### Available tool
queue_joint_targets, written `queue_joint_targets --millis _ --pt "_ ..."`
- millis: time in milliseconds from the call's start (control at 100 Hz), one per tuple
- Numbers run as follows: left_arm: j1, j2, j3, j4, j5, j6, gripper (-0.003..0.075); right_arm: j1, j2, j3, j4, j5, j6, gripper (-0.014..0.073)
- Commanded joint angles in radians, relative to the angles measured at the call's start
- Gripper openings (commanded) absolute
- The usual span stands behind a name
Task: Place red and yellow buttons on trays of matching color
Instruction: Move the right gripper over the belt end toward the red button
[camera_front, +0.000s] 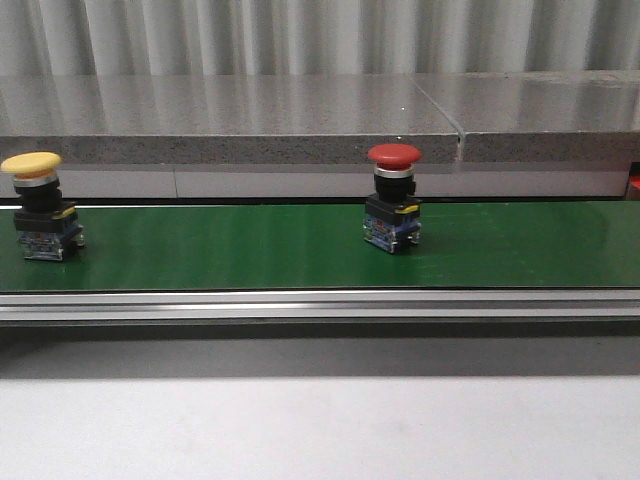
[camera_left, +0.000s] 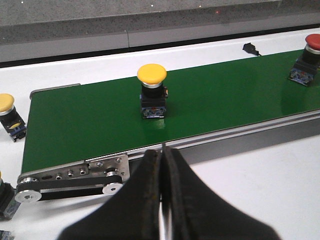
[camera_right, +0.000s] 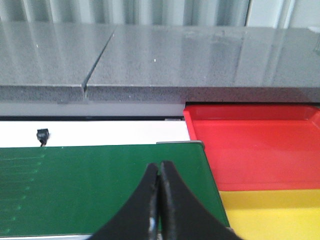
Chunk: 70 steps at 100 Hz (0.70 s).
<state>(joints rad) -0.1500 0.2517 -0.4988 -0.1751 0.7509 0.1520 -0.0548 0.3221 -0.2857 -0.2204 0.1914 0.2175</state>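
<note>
A yellow button (camera_front: 38, 205) stands upright at the left end of the green belt (camera_front: 250, 250); the left wrist view shows this yellow button (camera_left: 152, 94) too. A red button (camera_front: 393, 197) stands upright near the belt's middle, and this red button (camera_left: 309, 56) appears far off in the left wrist view. My left gripper (camera_left: 162, 152) is shut and empty, in front of the belt's near rail. My right gripper (camera_right: 159, 167) is shut and empty over the belt's end. Beside that end lie the red tray (camera_right: 255, 150) and the yellow tray (camera_right: 275, 215). Neither gripper shows in the front view.
Another yellow button (camera_left: 7, 115) stands on the white table off the belt's left end. The belt's roller bracket (camera_left: 75, 177) sits near my left gripper. A grey stone ledge (camera_front: 300, 120) runs behind the belt. A small black part (camera_right: 42, 135) lies on the white surface.
</note>
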Motion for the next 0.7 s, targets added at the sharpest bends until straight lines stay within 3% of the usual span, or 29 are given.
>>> queue_joint_targets --millis 0,690 --pt "-0.012 0.008 -0.025 -0.022 -0.067 0.001 -0.0020 0.014 0.091 -0.089 -0.021 -0.067 -0.006 -0.0067" --pt "-0.012 0.008 -0.025 -0.022 -0.067 0.001 -0.0020 0.273 0.588 -0.511 -0.005 0.084 -0.006 -0.0045"
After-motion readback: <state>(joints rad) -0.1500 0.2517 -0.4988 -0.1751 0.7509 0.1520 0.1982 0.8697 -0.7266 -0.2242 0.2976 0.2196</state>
